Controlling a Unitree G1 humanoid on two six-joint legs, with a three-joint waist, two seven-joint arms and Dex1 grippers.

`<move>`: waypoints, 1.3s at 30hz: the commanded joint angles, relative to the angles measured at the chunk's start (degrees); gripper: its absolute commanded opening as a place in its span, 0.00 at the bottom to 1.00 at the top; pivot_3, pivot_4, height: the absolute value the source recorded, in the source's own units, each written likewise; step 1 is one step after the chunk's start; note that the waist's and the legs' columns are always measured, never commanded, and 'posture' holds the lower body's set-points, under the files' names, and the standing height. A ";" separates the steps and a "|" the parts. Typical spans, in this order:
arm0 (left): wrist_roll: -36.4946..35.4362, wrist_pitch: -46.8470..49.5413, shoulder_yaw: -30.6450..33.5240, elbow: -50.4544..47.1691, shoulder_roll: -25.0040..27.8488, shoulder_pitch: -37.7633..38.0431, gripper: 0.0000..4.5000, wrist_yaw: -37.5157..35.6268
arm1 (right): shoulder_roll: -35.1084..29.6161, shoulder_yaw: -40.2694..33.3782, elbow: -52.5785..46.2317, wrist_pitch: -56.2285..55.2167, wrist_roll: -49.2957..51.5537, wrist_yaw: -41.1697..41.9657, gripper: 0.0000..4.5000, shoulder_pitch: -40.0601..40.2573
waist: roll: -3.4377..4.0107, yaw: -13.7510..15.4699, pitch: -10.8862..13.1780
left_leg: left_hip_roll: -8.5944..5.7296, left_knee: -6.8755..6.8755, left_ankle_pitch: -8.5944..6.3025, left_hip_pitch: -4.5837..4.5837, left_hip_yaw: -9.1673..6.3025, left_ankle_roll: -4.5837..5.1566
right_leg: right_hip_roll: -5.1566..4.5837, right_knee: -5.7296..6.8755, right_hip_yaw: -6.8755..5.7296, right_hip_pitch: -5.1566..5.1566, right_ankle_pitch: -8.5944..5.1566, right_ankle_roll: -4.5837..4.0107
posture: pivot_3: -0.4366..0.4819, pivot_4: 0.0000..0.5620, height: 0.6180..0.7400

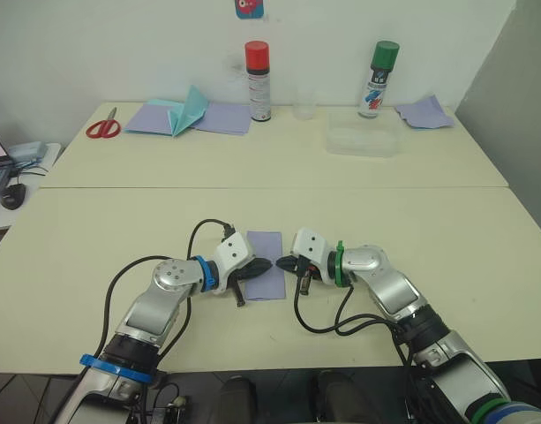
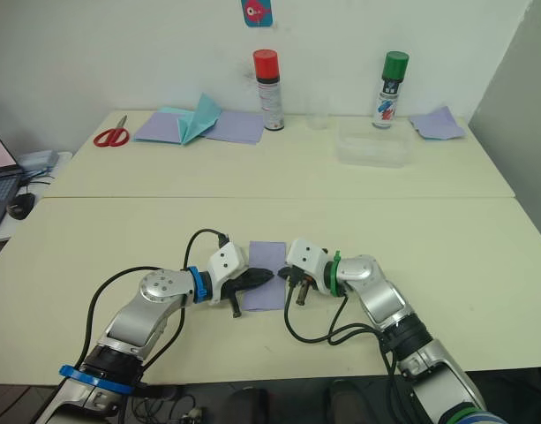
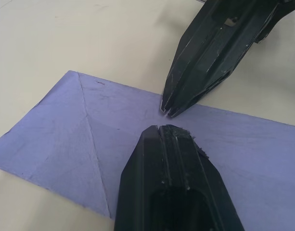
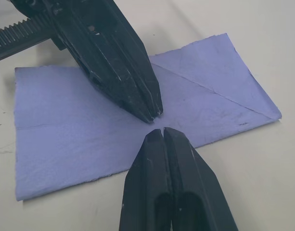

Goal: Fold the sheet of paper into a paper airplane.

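Note:
The sheet of paper (image 1: 268, 247) is pale lavender and lies flat on the near table as a narrow rectangle. Diagonal crease lines (image 3: 92, 139) cross one end of it. My left gripper (image 1: 269, 263) is shut, and its tip rests on the middle of the sheet. My right gripper (image 1: 280, 263) is also shut. It points the opposite way, tip to tip with the left, at the sheet's right edge. In the left wrist view my left gripper's tip (image 3: 159, 127) nearly meets the right gripper (image 3: 167, 111) on the paper (image 3: 60, 130). The paper airplane is out of view.
On the far table stand a red-capped spray can (image 1: 258, 79), a green-capped can (image 1: 379, 78), a clear cup (image 1: 304, 108) and a clear plastic box (image 1: 364, 140). Red scissors (image 1: 102, 128), teal and lavender papers (image 1: 177, 115) and another lavender piece (image 1: 424, 113) lie there too.

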 commanded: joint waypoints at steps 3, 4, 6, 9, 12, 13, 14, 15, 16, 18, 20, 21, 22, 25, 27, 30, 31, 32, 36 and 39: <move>2.00 1.58 -0.45 3.98 0.95 2.51 0.00 0.62 | -0.62 0.66 2.45 0.38 -1.46 -0.52 0.00 0.69 | 0.00 -0.02 -0.01 | 0.00 0.00 0.00 0.02 0.01 0.00 | 0.00 0.01 0.00 0.01 0.01 0.01 | 0.48 0.27 1.00; 1.89 1.62 -0.36 3.91 0.93 2.54 0.00 0.62 | -0.59 0.66 2.61 0.32 -1.47 -0.51 0.00 0.59 | 0.00 -0.02 -0.01 | 0.00 0.00 0.00 0.03 0.01 0.00 | 0.00 0.01 0.00 0.01 0.01 0.01 | 0.48 0.27 1.00; 1.62 1.76 0.22 3.54 0.94 2.54 0.00 0.98 | -0.52 0.59 2.85 0.23 -1.45 -0.53 0.00 0.44 | 0.00 -0.04 -0.01 | 0.01 0.00 0.00 0.03 0.01 0.00 | 0.00 0.01 -0.01 0.01 0.01 0.01 | 0.48 0.27 1.00; 1.73 1.38 0.99 3.27 1.34 2.32 0.00 1.34 | -0.49 0.55 3.13 0.05 -1.44 -0.51 0.00 0.33 | 0.00 -0.06 -0.01 | 0.01 0.00 0.00 0.03 0.01 0.00 | 0.00 0.01 0.00 0.01 0.01 0.01 | 0.48 0.27 1.00; 0.83 2.06 2.06 2.44 1.41 2.09 0.00 1.08 | -0.35 0.53 3.57 -0.11 -1.45 -0.56 0.00 0.09 | 0.00 -0.06 -0.01 | 0.01 0.00 0.00 0.04 0.01 0.00 | 0.00 0.01 0.00 0.01 0.01 0.01 | 0.48 0.27 1.00; 0.37 2.39 2.68 1.85 1.55 2.21 0.00 0.95 | -0.29 0.55 3.62 -0.12 -1.45 -0.60 0.00 0.07 | 0.00 -0.06 -0.01 | 0.01 0.00 0.00 0.03 0.01 0.00 | 0.00 0.01 0.00 0.01 0.01 0.02 | 0.48 0.27 1.00; -0.26 2.81 3.50 1.15 1.70 2.35 0.00 0.92 | -0.24 0.56 3.62 -0.10 -1.45 -0.64 0.00 0.07 | 0.00 -0.07 -0.01 | 0.01 0.01 0.00 0.03 0.01 0.00 | 0.00 0.01 0.00 0.01 0.01 0.01 | 0.48 0.27 1.00; -1.10 3.33 4.45 0.40 1.91 2.48 0.00 0.92 | -0.18 0.57 3.66 -0.07 -1.44 -0.65 0.00 0.03 | 0.00 -0.12 -0.01 | 0.02 0.01 0.00 0.03 0.01 0.00 | 0.00 0.01 0.01 0.01 0.01 0.02 | 0.48 0.27 1.00; -2.22 3.98 5.78 -0.56 2.21 2.72 0.00 0.96 | -0.13 0.57 3.68 -0.05 -1.43 -0.64 0.00 0.01 | -0.01 -0.19 0.00 | 0.02 0.01 0.00 0.03 0.02 0.00 | 0.00 0.01 0.01 0.01 0.01 0.01 | 0.48 0.27 1.00; -4.47 5.33 8.74 -2.80 3.31 3.45 0.00 0.86 | -0.10 0.57 3.80 -0.08 -1.48 -0.65 0.00 -0.02 | -0.01 -0.35 0.01 | 0.03 0.01 0.00 0.02 0.01 0.00 | 0.00 0.01 0.00 0.00 0.01 0.01 | 0.48 0.27 1.00; -8.18 7.68 12.45 -5.48 4.63 4.96 0.00 -0.04 | -0.03 0.53 3.99 -0.12 -1.52 -0.74 0.00 -0.05 | -0.01 -0.51 0.04 | 0.04 0.00 0.00 -0.01 -0.01 0.00 | 0.00 0.01 -0.01 -0.03 0.01 0.02 | 0.48 0.27 1.00; -10.00 8.76 14.26 -6.42 5.22 5.81 0.00 -0.49 | 0.01 0.52 4.10 -0.15 -1.54 -0.76 0.00 -0.09 | -0.01 -0.59 0.05 | 0.04 0.00 0.00 -0.04 -0.01 0.00 | 0.00 0.02 -0.02 -0.05 0.03 0.05 | 0.48 0.27 1.00; -11.51 9.60 15.83 -6.91 5.70 6.62 0.00 -0.85 | 0.07 0.51 4.26 -0.20 -1.54 -0.77 0.00 -0.17 | -0.02 -0.62 0.07 | 0.04 0.00 0.00 -0.10 -0.03 0.00 | 0.00 0.01 -0.03 -0.09 0.09 0.16 | 0.48 0.27 1.00; -15.25 11.31 19.16 -7.33 6.58 9.31 0.00 -2.58 | 0.40 0.53 4.78 -0.25 -1.47 -0.70 0.00 -0.56 | -0.03 -0.62 0.07 | 0.02 0.00 0.00 -0.35 -0.05 0.00 | -0.01 0.01 -0.06 -0.32 0.17 0.28 | 0.48 0.27 1.00; -16.85 12.19 19.98 -7.69 6.19 10.41 0.00 -3.09 | 0.58 0.59 5.14 -0.35 -1.43 -0.58 0.00 -0.85 | -0.03 -0.62 0.07 | 0.00 0.00 0.00 -0.35 -0.03 0.00 | -0.04 0.00 -0.04 -0.32 0.17 0.28 | 0.48 0.27 1.00; -17.69 13.53 18.75 -8.70 4.79 10.90 0.00 -2.50 | 0.81 0.65 5.56 -0.44 -1.38 -0.48 0.00 -1.24 | -0.05 -0.60 0.09 | 0.00 0.01 0.00 -0.35 -0.04 0.00 | -0.04 0.00 -0.04 -0.33 0.17 0.28 | 0.48 0.27 1.00; -17.68 14.01 17.78 -9.28 3.98 10.79 0.00 -2.12 | 0.89 0.66 5.71 -0.46 -1.37 -0.45 0.00 -1.38 | -0.05 -0.59 0.09 | 0.01 0.01 0.00 -0.34 -0.04 0.00 | -0.04 0.00 -0.05 -0.33 0.16 0.28 | 0.48 0.27 1.00; -17.32 14.10 16.93 -9.48 3.31 10.61 0.00 -1.87 | 0.92 0.65 5.85 -0.51 -1.36 -0.41 0.00 -1.50 | -0.05 -0.58 0.09 | 0.01 0.02 0.01 -0.34 -0.04 0.00 | -0.04 0.01 -0.04 -0.33 0.16 0.26 | 0.48 0.27 1.00; -15.59 13.04 15.17 -9.09 2.29 10.37 0.00 -1.27 | 0.96 0.56 5.99 -0.62 -1.34 -0.29 0.00 -1.64 | -0.07 -0.80 0.09 | 0.03 0.03 0.01 -0.33 0.02 0.00 | -0.03 0.01 0.02 -0.34 0.16 0.26 | 0.48 0.27 1.00; -14.96 12.21 14.66 -9.05 2.58 10.46 0.00 -1.18 | 0.82 0.36 5.64 -0.43 -1.30 -0.24 0.00 -1.57 | -0.07 -0.82 0.09 | 0.03 0.02 0.01 -0.34 0.00 0.00 | -0.02 0.04 0.00 -0.36 0.20 0.33 | 0.48 0.27 1.00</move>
